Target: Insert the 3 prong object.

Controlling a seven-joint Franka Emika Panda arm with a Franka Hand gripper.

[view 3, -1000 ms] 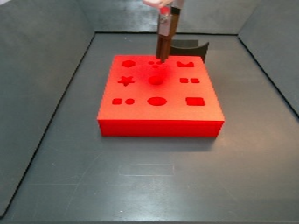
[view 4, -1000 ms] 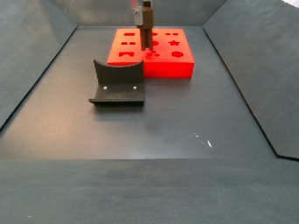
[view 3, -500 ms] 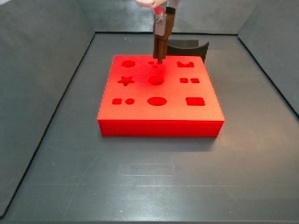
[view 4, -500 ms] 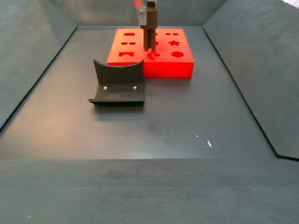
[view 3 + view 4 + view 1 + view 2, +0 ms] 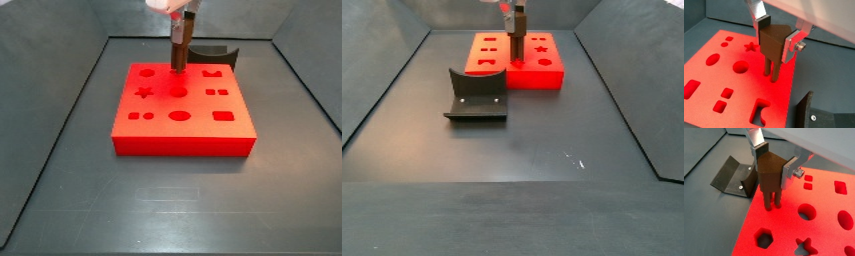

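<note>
My gripper (image 5: pixel 776 36) is shut on the 3 prong object (image 5: pixel 772 46), a narrow dark brown piece held upright with its thin prongs pointing down. It also shows in a wrist view (image 5: pixel 769 175). The prong tips meet the top of the red block (image 5: pixel 724 65) near the edge that faces the fixture; I cannot tell whether they sit in holes. In a side view the gripper (image 5: pixel 181 22) holds the piece (image 5: pixel 179 48) over the far part of the red block (image 5: pixel 181 130). In a side view the piece (image 5: pixel 513 42) stands over the block (image 5: pixel 536 78).
The red block's top has several shaped holes: star, circles, ovals, rectangles. The fixture (image 5: pixel 218 52) stands just behind the block, and shows in a side view (image 5: pixel 476 98) and in both wrist views (image 5: pixel 731 175) (image 5: pixel 817 116). Dark walls bound the grey floor (image 5: pixel 174 200).
The gripper has shifted the piece a little sideways over the far part of the block, still upright and still held.
</note>
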